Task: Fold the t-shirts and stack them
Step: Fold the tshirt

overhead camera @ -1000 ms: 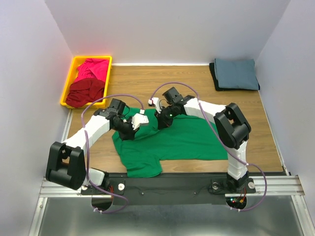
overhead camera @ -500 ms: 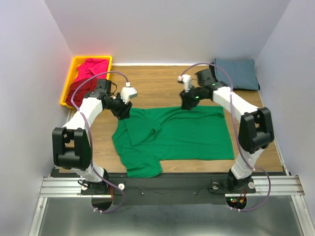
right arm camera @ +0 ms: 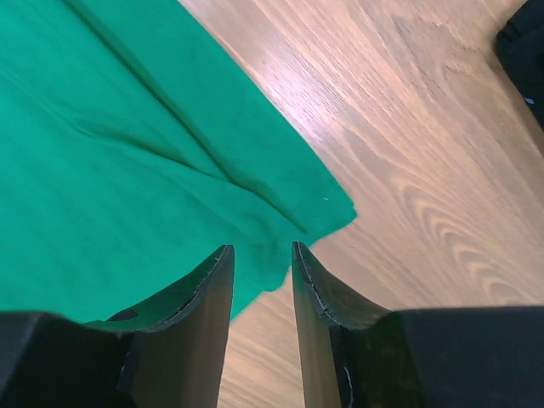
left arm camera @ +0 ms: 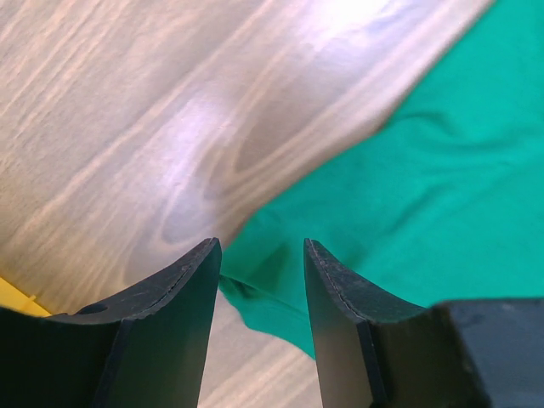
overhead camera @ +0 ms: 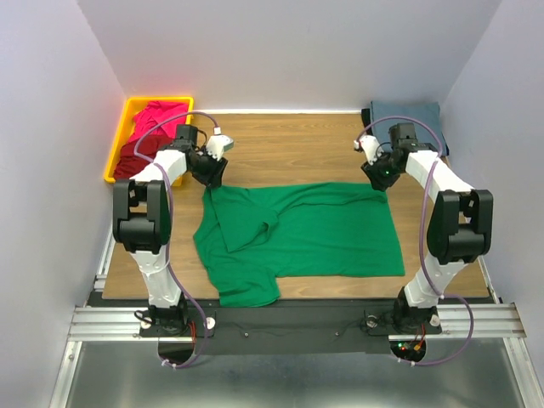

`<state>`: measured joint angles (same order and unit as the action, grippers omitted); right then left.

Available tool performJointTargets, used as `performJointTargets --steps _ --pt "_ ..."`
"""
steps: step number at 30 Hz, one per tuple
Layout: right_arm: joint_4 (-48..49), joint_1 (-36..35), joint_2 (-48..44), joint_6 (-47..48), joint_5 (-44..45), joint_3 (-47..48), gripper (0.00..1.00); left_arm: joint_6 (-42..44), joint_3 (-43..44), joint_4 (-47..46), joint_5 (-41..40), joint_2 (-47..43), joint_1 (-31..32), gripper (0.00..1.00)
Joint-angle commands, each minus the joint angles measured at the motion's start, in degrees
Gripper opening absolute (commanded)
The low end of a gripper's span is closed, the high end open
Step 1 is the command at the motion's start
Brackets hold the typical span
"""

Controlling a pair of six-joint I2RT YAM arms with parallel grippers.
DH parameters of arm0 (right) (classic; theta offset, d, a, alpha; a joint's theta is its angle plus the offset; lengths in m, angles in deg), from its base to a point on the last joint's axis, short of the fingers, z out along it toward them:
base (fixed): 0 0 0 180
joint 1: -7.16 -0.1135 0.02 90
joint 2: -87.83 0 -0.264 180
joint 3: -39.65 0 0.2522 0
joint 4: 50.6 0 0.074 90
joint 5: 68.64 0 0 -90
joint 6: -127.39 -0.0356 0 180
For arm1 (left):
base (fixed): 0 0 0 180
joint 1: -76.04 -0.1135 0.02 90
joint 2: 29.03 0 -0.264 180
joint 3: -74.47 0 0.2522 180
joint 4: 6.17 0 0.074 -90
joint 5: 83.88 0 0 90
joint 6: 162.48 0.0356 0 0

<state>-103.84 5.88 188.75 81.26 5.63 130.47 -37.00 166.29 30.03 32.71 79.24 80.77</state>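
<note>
1. The green t-shirt [overhead camera: 306, 234] lies spread across the middle of the table [overhead camera: 280, 144]. One sleeve trails toward 7 o'clock, and a loose flap is doubled over at its 9 o'clock end.
2. The left gripper [overhead camera: 212, 172] hangs over the shirt's 11 o'clock corner, its fingers [left arm camera: 183, 289] spread with only cloth and wood showing between them.
3. The right gripper [overhead camera: 380, 176] hangs over the 1 o'clock corner, its fingers [right arm camera: 208, 289] parted more narrowly and pinching nothing.
4. A folded blue-grey shirt [overhead camera: 421, 115] rests on a black shirt [overhead camera: 366, 116] at the table's 1 o'clock. The magenta shirt [overhead camera: 161, 117] and the dark red shirt [overhead camera: 140, 153] sit crumpled in the yellow bin [overhead camera: 119, 144] at 11 o'clock.
5. The step in hand looks like flattening before the first fold. Next, both grippers likely need to drop, pinch the far corners and carry that edge toward 6 o'clock, keeping pace so the cloth stays square.
</note>
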Motion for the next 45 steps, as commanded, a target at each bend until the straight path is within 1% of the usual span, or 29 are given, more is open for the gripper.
performJointTargets --steps 1,3,11,18,20,21,22,23,24,25,26,27,29,33,38,39,41,42,43,44,45 --pt "-0.4 -0.2 1.3 6.5 2.3 0.5 0.4 -1.7 3.7 -0.6 -1.1 0.8 -0.3 0.56" --pt "-0.4 -0.2 2.0 7.0 2.9 0.8 0.41 -1.6 4.0 -0.5 -1.4 1.5 -0.3 0.56" --pt "-0.7 -0.2 2.7 9.7 5.4 -2.0 0.42 -1.9 4.6 0.6 -1.4 4.5 -0.6 0.56" --pt "-0.7 -0.2 4.0 11.8 6.8 -3.2 0.36 -2.3 5.3 1.3 -1.7 6.3 -1.0 0.57" --pt "-0.7 -0.2 4.1 12.0 7.0 -3.1 0.3 -2.4 5.3 1.5 -1.7 6.6 -1.2 0.56" --pt "-0.8 -0.2 3.9 12.1 7.1 -3.1 0.23 -2.6 5.2 1.4 -1.6 6.6 -1.4 0.52" --pt "-0.8 -0.2 3.8 12.3 7.4 -3.1 0.2 -2.8 5.3 1.5 -1.5 6.8 -1.4 0.48" --pt "-0.7 -0.2 3.2 12.5 7.6 -3.3 0.14 -2.7 5.6 1.8 -1.5 7.0 -1.7 0.45" --pt "-0.7 -0.3 2.8 13.4 7.8 -3.5 0.1 -2.7 5.8 2.1 -1.3 7.1 -1.9 0.41" --pt "-0.7 -0.2 2.4 13.8 8.3 -3.7 0.06 -2.8 6.0 2.3 -0.9 7.3 -2.1 0.29" --pt "-0.7 -0.2 2.0 14.3 8.5 -3.8 0.02 -2.8 6.4 2.8 -0.8 7.7 -2.3 0.23" --pt "-0.7 -0.2 0.8 15.5 9.1 -4.4 0.01 -3.1 7.1 3.0 -0.4 7.8 -2.7 0.12" --pt "-0.6 -0.2 -1.5 17.9 9.7 -6.0 0.01 -3.5 8.2 3.4 0.0 8.1 -3.4 0.0" --pt "-0.3 -0.2 -4.5 21.1 11.2 -9.2 0.01 -3.7 9.0 3.6 0.0 8.2 -4.0 0.0" --pt "3.1 -0.2 -5.4 23.0 12.3 -14.6 0.01 -3.7 9.3 3.7 0.0 8.8 -4.0 0.0" --pt "3.6 -0.2 -5.6 23.1 12.1 -15.2 0.03 -3.7 9.2 3.7 0.0 8.9 -4.0 0.0" --pt "3.7 -0.4 -6.1 23.2 11.6 -16.9 0.12 -3.7 9.2 3.7 0.0 9.2 -4.0 0.0" --pt "3.8 -0.4 -6.3 23.1 11.4 -17.2 0.32 -3.7 9.4 3.8 -0.1 9.2 -4.0 0.0" --pt "3.7 -0.4 -6.5 22.7 11.2 -16.9 0.4 -3.6 9.6 4.0 0.0 9.2 -4.0 0.02" --pt "3.6 -0.4 -6.8 22.2 11.3 -16.6 0.44 -3.2 9.6 4.1 0.4 8.8 -4.1 0.06" --pt "3.6 -0.3 -7.1 21.5 11.4 -16.1 0.45 -2.8 9.4 4.1 0.7 8.3 -4.1 0.09"
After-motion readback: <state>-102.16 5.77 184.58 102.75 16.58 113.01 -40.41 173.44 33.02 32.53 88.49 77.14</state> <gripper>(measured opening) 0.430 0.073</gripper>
